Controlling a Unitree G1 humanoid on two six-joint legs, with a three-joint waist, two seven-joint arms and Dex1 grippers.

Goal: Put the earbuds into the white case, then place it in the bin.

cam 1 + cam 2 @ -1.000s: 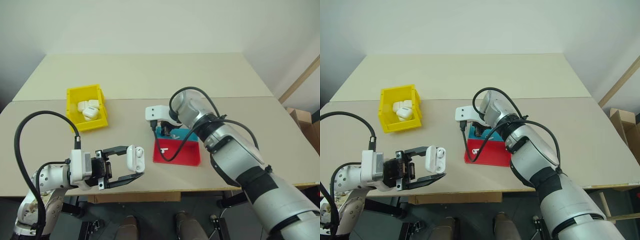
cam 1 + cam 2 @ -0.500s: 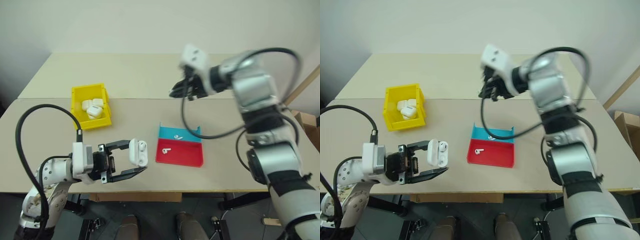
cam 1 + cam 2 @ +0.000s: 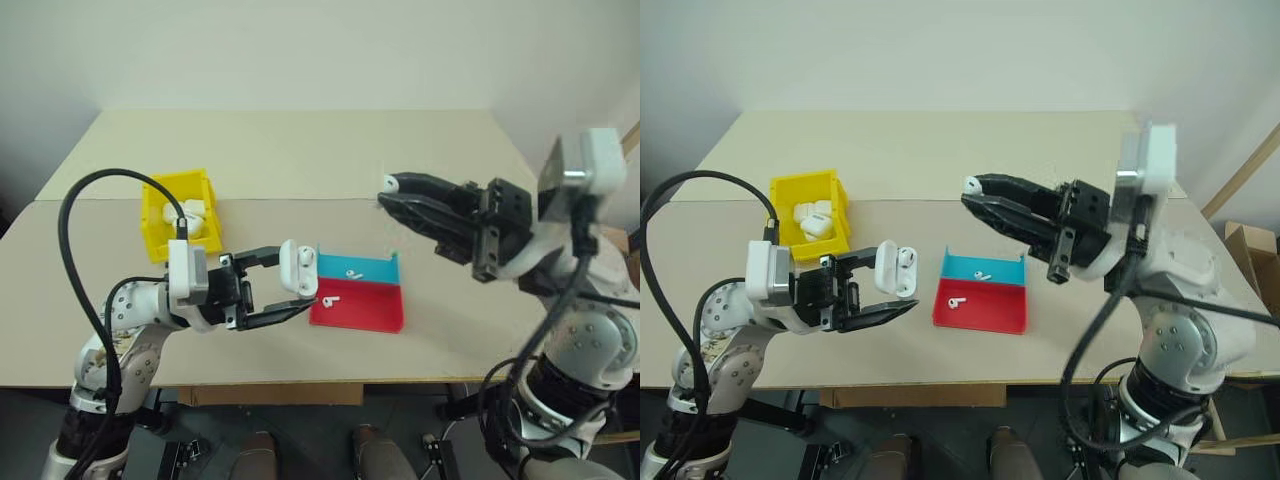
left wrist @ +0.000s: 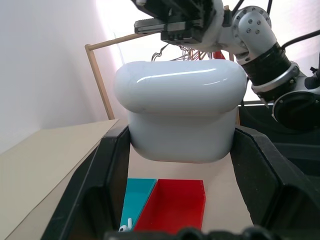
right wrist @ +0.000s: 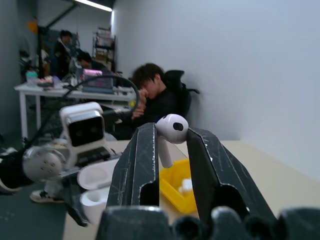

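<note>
Your right gripper [image 3: 975, 190] has lifted an earbud [image 5: 171, 128] from the tray [image 3: 358, 305]; left gripper [image 3: 300, 287] still clamps the open white case [image 3: 899, 270], ready for insertion.

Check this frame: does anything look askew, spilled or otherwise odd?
Nothing stands out. The left pincer holds the white case with its lid open, the right pincer grips one earbud, two earbuds lie in the red-and-blue tray, and the yellow bin sits upright.
</note>
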